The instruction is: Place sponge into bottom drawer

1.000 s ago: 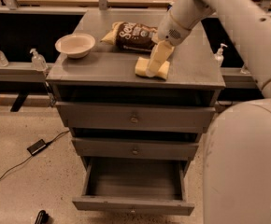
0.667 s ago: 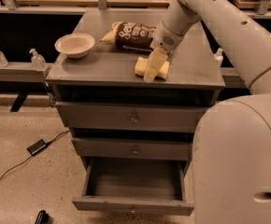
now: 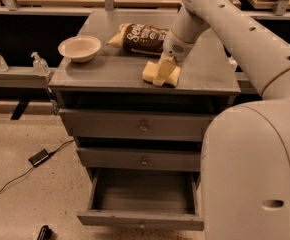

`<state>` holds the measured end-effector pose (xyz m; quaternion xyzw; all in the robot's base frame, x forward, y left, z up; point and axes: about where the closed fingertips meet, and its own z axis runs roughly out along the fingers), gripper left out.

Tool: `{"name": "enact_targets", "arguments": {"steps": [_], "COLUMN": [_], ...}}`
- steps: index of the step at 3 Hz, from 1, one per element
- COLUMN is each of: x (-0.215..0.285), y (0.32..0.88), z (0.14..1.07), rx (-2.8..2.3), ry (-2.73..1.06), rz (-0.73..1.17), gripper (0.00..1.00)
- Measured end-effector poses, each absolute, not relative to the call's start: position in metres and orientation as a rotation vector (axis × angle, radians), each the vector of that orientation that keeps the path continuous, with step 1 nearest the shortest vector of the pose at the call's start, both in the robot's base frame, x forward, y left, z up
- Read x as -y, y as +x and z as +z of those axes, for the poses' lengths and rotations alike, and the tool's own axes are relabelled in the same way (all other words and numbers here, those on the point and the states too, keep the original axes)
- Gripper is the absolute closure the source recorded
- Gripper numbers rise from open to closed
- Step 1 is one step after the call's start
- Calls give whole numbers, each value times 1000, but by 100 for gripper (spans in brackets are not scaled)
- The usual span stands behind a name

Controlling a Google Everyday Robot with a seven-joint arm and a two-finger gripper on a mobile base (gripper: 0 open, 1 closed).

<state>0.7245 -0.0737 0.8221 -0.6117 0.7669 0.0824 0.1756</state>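
The pale yellow sponge (image 3: 171, 77) lies on the grey cabinet top (image 3: 105, 73), right of centre near the front edge. My gripper (image 3: 162, 70) reaches down from the upper right and is right on the sponge's middle, touching or nearly touching it. The bottom drawer (image 3: 140, 219) is pulled open below and looks empty inside. The two shallower drawers above it are closed.
A brown-and-yellow chip bag (image 3: 142, 38) lies just behind the sponge. A white bowl (image 3: 79, 48) sits at the top's left. Two small bottles (image 3: 39, 64) stand on a ledge at the left. A black device with a cable (image 3: 38, 157) lies on the floor. My body (image 3: 255, 174) fills the right.
My arm has swung lower and a little left, bringing the gripper further down onto the sponge. The sponge, bag and bowl have not moved.
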Motion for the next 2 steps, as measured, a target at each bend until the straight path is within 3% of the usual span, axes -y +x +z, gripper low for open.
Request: {"name": "enact_targets", "arguments": {"steps": [2], "x": [73], "y": [725], "z": [825], "rx": [-2172], "ry": [-1734], "rz": [235], "gripper": [95]}}
